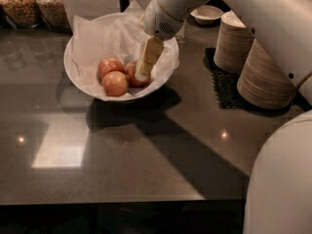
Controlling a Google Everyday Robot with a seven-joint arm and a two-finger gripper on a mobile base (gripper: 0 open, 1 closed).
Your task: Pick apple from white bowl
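The end effector [142, 74] reaches down into the white bowl [78, 74], which stands on the far left part of the counter [146, 160]. Its tip is against the rightmost apple [130, 75]; whether it is wide or narrow cannot be told. Two other apples [112, 74] lie just left of that one, on the crinkled paper [92, 38]. Stacked beige bowls [263, 74] stand to the right on a black mat [225, 89], with a small white dish [207, 13] beyond them.
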